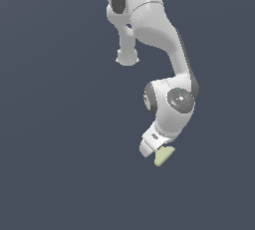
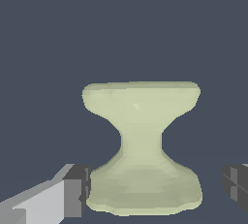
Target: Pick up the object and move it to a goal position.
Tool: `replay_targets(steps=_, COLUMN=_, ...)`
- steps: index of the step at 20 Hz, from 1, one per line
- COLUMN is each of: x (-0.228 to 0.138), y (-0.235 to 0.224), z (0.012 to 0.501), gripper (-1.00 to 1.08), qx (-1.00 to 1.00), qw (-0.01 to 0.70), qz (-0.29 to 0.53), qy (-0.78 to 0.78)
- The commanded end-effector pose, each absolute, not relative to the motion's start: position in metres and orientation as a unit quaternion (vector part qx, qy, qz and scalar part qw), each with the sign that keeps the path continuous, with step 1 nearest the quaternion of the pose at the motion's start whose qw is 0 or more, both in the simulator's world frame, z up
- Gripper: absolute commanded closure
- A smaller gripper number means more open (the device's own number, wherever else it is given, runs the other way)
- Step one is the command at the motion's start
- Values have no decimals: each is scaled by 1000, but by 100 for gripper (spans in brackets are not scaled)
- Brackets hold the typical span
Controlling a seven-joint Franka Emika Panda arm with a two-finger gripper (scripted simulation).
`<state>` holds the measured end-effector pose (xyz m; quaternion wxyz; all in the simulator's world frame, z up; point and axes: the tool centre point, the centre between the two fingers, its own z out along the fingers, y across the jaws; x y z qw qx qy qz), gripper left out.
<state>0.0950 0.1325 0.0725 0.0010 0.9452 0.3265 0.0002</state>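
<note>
The object is a pale yellow-green hourglass solid with two flared ends and a narrow waist. In the wrist view it lies between my fingers, its nearer flared end level with the pads. One dark pad sits right against that end. The other pad stands well apart from it. My gripper is open, straddling the object. In the exterior view the object pokes out from under the white hand, and the gripper is low over it, its fingertips hidden.
The white arm reaches down from the top of the exterior view. All around lies a plain dark blue-grey surface. No goal marker shows in either view.
</note>
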Motion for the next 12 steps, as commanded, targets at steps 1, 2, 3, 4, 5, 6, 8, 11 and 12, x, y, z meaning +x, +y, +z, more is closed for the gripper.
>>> replay_targets(steps=1, x=96, y=136, z=69, gripper=-92, qx=943, qw=0, qz=0, qy=334)
replay_targets(steps=2, x=96, y=136, z=69, gripper=-92, qx=942, qw=0, qz=0, qy=335)
replay_targets(steps=3, x=96, y=136, z=68, gripper=-92, qx=942, qw=0, qz=0, qy=336)
replay_targets(steps=4, x=96, y=136, z=69, gripper=-92, qx=943, qw=0, qz=0, qy=334)
replay_targets(steps=5, x=96, y=136, z=69, gripper=-92, qx=943, qw=0, qz=0, qy=334)
replay_targets(steps=6, x=96, y=136, z=67, gripper=-92, qx=943, qw=0, qz=0, qy=334)
replay_targets(steps=8, x=96, y=136, z=62, gripper=-92, qx=943, qw=0, qz=0, qy=334)
replay_targets(steps=11, x=95, y=136, z=49, gripper=-92, qx=942, qw=0, qz=0, qy=335)
replay_targets(steps=12, x=95, y=136, z=43, gripper=-92, qx=942, qw=0, qz=0, qy=335)
